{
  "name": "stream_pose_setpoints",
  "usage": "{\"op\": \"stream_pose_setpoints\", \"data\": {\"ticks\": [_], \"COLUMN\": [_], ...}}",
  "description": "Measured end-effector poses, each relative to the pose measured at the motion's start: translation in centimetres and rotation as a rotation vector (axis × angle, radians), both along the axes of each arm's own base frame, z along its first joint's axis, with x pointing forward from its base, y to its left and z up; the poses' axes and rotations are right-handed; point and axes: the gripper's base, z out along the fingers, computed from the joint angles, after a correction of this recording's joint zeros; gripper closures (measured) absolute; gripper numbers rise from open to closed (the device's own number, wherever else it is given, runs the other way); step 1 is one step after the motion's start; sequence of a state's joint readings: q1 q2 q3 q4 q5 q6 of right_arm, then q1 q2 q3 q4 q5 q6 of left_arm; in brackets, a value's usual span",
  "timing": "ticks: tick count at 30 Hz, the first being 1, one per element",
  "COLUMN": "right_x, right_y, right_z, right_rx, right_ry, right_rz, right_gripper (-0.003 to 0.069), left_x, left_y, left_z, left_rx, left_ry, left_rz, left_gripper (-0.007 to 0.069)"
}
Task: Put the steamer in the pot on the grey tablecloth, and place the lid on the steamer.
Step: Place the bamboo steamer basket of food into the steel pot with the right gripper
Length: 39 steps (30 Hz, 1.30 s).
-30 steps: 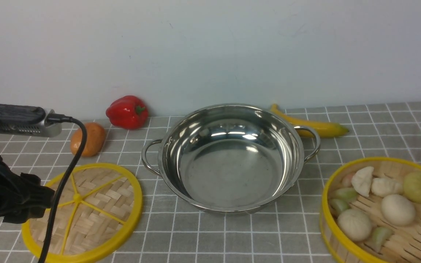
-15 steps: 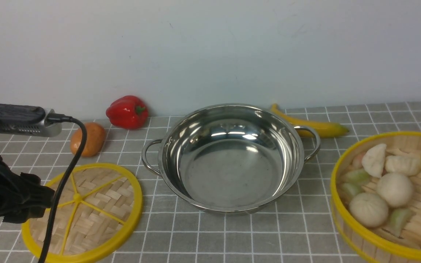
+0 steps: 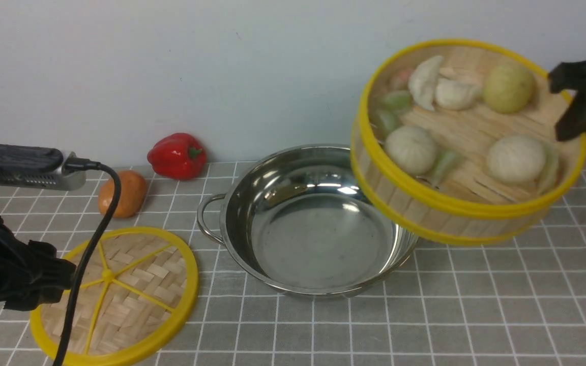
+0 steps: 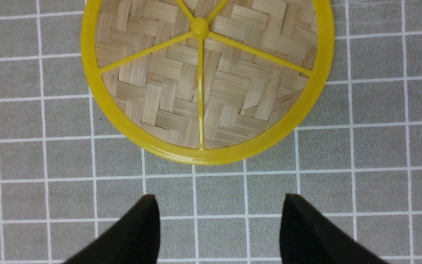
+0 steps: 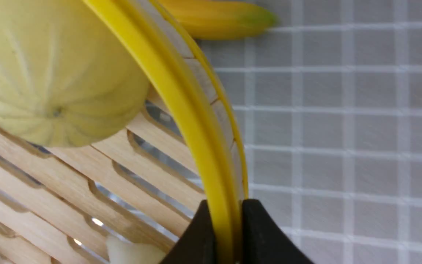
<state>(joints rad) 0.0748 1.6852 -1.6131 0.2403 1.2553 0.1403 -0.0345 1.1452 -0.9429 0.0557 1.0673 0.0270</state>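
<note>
One steamer [image 3: 440,219] hangs in the air, above and to the right of the pot [image 3: 237,213]. It is tilted so that its slatted floor faces the front camera, and its lower left edge covers the pot's right rim in that view. It is not in the pot. Inside it lie two round white buns [image 3: 410,150], one yellowish bun [image 3: 509,86], two white folded dumplings [image 3: 425,81] and several pale green pieces [image 3: 443,165] that are too blurred to count.

The right gripper [image 5: 228,238] has its jaws pinched on the steamer's yellow rim, one inside the wall and one outside. That arm enters high from the right edge of the front view and meets the basket at its right side.

The single steel pot stands empty on the grey tablecloth [image 3: 476,305]. Only its left loop handle [image 3: 206,218] shows. The one lid [image 3: 120,305] lies flat on the cloth to the front left of the pot, apart from it, with five spokes meeting at its hub.

The left gripper [image 4: 218,227] hovers over bare cloth just short of the lid's rim, its jaws spread wide and holding nothing. That arm sits low at the left edge, partly in front of the lid, and one black cable [image 3: 89,244] hangs across it.

By the wall are one red bell pepper [image 3: 177,155] and one orange-brown rounded item [image 3: 122,193]. One banana [image 5: 214,16] lies on the cloth beyond the steamer.
</note>
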Motion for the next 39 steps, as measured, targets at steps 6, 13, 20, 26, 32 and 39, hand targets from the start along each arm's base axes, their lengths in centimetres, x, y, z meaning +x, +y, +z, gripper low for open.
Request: {"op": "stream_pose_setpoints", "data": {"ticks": [6,13,20,26,32,39], "right_x": [5.1,7.4,8.4,9.0,9.3,9.6], "right_y": [7.0,11.8,13.3,13.4,13.4,13.7], "right_z": [-1.8,-4.6,-8.8,-11.3,-12.7,-14.2], "right_rx": [0.017,-0.003,-0.043,-0.071,-0.088,-0.076], "right_ry": [-0.009,0.004,0.090,0.135,0.158,0.193], "right_rz": [0.114,0.165,0.187,0.185,0.186,0.185], "right_gripper": [0.0576,0.0576,0.0576,0.0576,0.0576,0.0576], "left_x": [0.0,0.0,0.0,0.0,0.0,0.0], "left_y": [0.0,0.0,0.0,0.0,0.0,0.0], "left_z": [0.0,0.0,0.0,0.0,0.0,0.0], "left_rx": [0.000,0.000,0.000,0.000,0.000,0.000], "left_ry": [0.000,0.000,0.000,0.000,0.000,0.000], "left_rz": [0.000,0.000,0.000,0.000,0.000,0.000], "left_gripper": [0.0216,0.0216,0.0216,0.0216,0.0216,0.0216]}}
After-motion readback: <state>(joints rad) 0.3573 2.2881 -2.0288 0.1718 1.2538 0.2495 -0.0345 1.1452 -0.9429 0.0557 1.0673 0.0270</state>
